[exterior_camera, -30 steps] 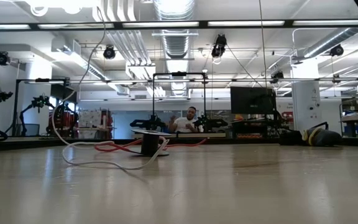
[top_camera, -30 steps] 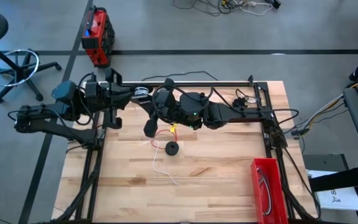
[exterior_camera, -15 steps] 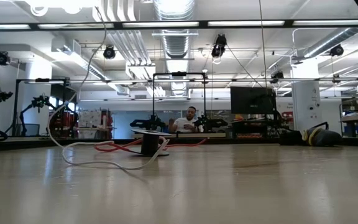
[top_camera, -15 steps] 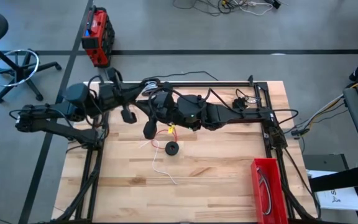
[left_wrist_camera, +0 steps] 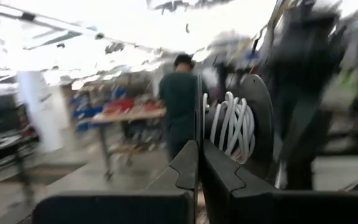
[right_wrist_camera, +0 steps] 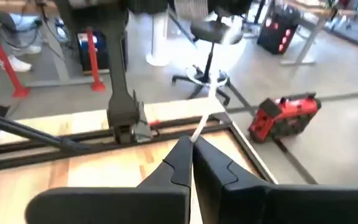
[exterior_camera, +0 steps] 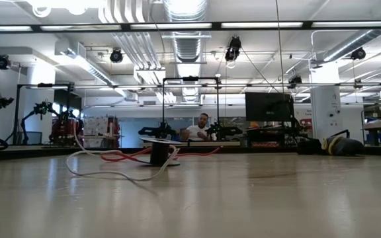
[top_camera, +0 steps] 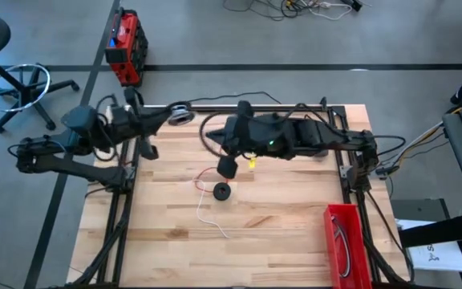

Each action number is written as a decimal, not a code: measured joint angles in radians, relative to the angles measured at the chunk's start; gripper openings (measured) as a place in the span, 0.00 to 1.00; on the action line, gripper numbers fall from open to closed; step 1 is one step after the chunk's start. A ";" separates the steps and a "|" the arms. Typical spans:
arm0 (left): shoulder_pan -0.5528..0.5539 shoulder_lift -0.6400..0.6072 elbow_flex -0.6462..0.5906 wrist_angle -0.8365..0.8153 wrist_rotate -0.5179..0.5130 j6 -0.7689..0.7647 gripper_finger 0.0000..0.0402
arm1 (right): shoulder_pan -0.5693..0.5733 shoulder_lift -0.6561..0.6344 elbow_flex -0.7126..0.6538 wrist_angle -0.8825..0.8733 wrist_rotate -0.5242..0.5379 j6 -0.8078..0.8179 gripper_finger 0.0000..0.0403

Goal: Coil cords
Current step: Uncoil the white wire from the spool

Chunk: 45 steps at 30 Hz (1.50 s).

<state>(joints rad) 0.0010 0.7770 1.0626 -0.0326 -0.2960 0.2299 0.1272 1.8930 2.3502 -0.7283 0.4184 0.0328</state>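
**Cord winding, mid-step**

Left gripper [top_camera: 180,113] is clamped on the white coil [left_wrist_camera: 232,126] at the table's far edge. Right gripper [top_camera: 227,167], fingers together on the white cord [right_wrist_camera: 205,121], hangs over the red cord [top_camera: 207,172]. Advice: feed slack gradually, keep tension light, avoid dragging the plug.

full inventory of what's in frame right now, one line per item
thin white cord: 1, white, loose on table, one end coiled at left gripper
white coil: 1, white, beside left fingers
thin red cord: 1, red, mid-table by spool
small black round spool: 1, black, table centre
red plastic bin: 1, red, table's near right corner
red toolbox: 1, red, floor
office chair: 1, black, floor
people: at least 2, background
left gripper: far table edge
right gripper: shut on white cord
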 joint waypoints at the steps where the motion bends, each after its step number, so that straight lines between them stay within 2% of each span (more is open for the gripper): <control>1: 0.000 -0.008 0.000 0.017 0.020 -0.016 0.00 | 0.000 0.004 -0.002 -0.039 -0.002 0.019 0.00; 5: 0.000 -0.011 0.000 0.090 0.052 -0.053 0.00 | -0.001 0.061 -0.002 -0.056 -0.008 0.052 0.00; 10: 0.000 0.019 0.001 0.096 0.052 -0.071 0.00 | -0.001 0.137 -0.005 0.025 -0.131 0.045 0.00; 13: 0.000 0.030 0.001 0.096 0.052 -0.074 0.00 | 0.002 0.152 -0.005 0.053 -0.139 0.022 0.02; 23: 0.000 0.013 0.001 0.102 0.052 -0.075 0.00 | 0.006 0.151 -0.004 0.102 -0.082 0.018 0.34; 29: 0.000 0.011 0.001 0.098 0.052 -0.083 0.00 | 0.002 0.155 -0.004 0.234 -0.075 -0.010 0.42; 35: 0.000 0.016 0.001 0.098 0.052 -0.083 0.00 | -0.004 0.158 -0.004 0.318 -0.039 -0.009 0.40; 39: 0.000 0.021 0.001 0.104 0.052 -0.083 0.00 | -0.008 0.158 -0.003 0.350 -0.055 -0.008 0.35; 42: 0.000 0.028 0.001 0.121 0.052 -0.083 0.00 | -0.008 0.158 -0.003 0.365 -0.064 -0.011 0.27; 45: 0.000 0.035 0.002 0.156 0.081 -0.049 0.00 | -0.008 0.158 0.005 0.374 -0.114 -0.030 0.12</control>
<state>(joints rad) 0.0010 0.8117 1.0648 0.1237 -0.2149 0.1804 0.1196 2.0512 2.3554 -0.3546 0.3041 0.0028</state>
